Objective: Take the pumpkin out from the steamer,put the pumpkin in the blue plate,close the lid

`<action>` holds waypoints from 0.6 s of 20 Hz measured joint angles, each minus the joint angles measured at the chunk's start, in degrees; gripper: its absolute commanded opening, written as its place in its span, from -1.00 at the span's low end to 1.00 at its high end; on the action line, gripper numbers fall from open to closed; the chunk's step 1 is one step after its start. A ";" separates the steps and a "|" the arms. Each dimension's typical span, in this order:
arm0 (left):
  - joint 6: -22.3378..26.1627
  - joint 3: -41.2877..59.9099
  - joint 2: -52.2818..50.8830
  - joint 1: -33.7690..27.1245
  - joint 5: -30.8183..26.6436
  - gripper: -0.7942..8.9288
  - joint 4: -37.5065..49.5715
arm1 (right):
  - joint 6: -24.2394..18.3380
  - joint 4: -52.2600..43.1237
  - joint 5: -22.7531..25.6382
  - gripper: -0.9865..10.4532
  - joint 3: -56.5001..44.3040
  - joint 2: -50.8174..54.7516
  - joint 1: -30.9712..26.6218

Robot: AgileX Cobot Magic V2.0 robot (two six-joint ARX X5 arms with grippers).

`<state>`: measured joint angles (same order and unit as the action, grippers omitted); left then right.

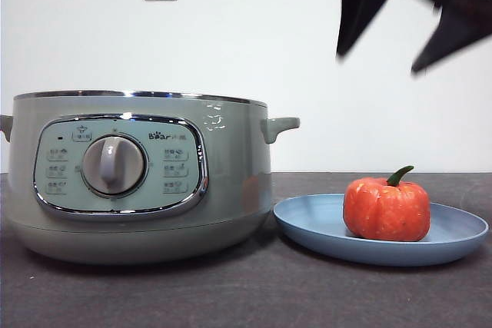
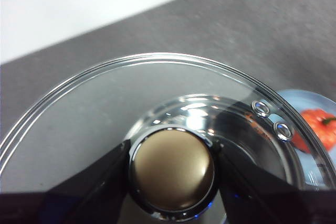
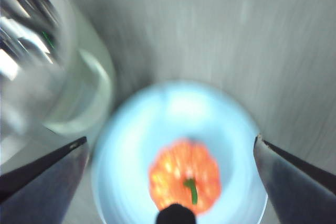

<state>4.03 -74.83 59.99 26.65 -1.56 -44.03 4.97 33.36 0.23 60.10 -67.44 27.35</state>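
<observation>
Pumpkin point(image 1: 387, 210) is sitting upright in the blue plate point(image 1: 315, 224), just beside the steamer point(image 1: 138, 174) on the tabletop point(image 1: 246, 297); steamer is standing uncovered; left end effector point(image 2: 172, 169) is clamping the lid point(image 2: 94, 124) by its knob, high above the steamer; right end effector point(image 1: 403, 36) is hanging released above the plate.

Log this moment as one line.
pumpkin: on blue plate | lid: held above steamer by left gripper | right gripper: open, raised
</observation>
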 measured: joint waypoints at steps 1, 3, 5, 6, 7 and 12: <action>0.00 0.00 0.94 0.00 0.72 -0.85 0.00 | 0.00 -0.57 0.04 0.11 0.00 2.16 0.00; -0.02 0.00 3.54 0.00 2.71 -0.85 0.02 | 0.02 -1.75 0.98 0.11 0.00 6.78 0.00; -0.02 0.00 6.84 0.00 4.59 -0.85 0.09 | 0.02 -1.73 3.06 0.11 0.00 10.56 0.00; -0.02 0.00 8.79 0.11 5.60 -0.85 0.26 | 0.02 -1.75 4.35 0.11 0.00 12.13 0.00; -0.02 0.00 10.60 0.42 5.99 -0.85 0.48 | 0.02 -1.70 4.92 0.11 0.00 13.20 0.00; -0.02 0.00 18.14 2.62 6.03 -0.85 2.67 | 0.02 -1.31 6.01 0.11 0.00 15.76 0.00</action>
<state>4.01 -74.83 78.13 29.28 4.47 -41.36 4.99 32.05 6.24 60.10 -51.68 27.35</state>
